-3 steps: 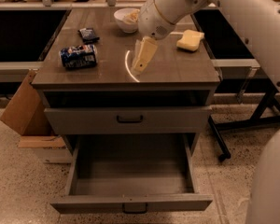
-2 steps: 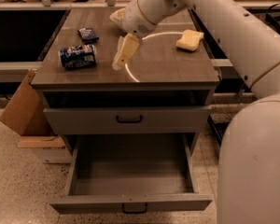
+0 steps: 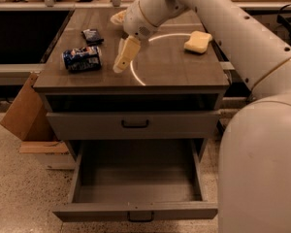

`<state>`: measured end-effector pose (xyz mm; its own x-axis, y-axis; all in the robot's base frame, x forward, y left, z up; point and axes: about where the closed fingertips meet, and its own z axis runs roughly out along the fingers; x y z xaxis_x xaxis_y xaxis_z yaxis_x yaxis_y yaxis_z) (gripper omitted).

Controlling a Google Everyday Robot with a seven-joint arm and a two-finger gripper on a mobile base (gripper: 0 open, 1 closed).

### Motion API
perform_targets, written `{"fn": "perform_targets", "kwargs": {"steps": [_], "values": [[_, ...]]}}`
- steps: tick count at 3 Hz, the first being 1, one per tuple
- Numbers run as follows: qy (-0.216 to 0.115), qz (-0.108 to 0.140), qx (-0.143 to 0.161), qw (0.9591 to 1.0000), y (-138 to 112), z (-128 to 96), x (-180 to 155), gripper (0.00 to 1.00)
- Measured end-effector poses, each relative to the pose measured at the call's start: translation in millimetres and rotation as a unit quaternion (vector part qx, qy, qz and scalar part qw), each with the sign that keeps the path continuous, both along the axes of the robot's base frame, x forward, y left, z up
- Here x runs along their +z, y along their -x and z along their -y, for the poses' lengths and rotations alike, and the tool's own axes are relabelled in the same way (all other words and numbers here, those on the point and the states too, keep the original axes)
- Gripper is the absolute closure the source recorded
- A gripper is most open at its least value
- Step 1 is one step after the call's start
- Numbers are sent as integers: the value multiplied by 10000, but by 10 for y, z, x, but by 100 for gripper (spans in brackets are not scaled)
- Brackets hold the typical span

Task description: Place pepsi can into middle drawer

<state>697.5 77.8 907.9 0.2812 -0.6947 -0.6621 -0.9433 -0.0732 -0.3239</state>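
Note:
The pepsi can [image 3: 81, 58], blue and dented, lies on its side at the left of the cabinet top [image 3: 174, 67]. My gripper [image 3: 122, 58] hangs just above the top, a short way right of the can and apart from it, pointing down and to the left. It holds nothing that I can see. The middle drawer [image 3: 136, 184] is pulled wide open below, low at the cabinet front, and it has nothing inside. My arm reaches in from the upper right.
A small flat dark packet [image 3: 92, 35] lies behind the can. A yellow sponge [image 3: 198, 41] sits at the right of the top. A shallower closed drawer front [image 3: 135, 124] is above the open drawer. A cardboard box [image 3: 22, 115] leans at the left.
My gripper has moved left across the cabinet top, from near the middle to close beside the can. The can and the drawer have not moved.

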Motion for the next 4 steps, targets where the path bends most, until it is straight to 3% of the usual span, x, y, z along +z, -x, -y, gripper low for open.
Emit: {"fn": "perform_targets", "kwargs": {"steps": [2, 4], "values": [[-99, -370, 197, 9991, -193, -375, -216, 0], [1, -651, 569, 9963, -208, -809, -361, 0]]}}
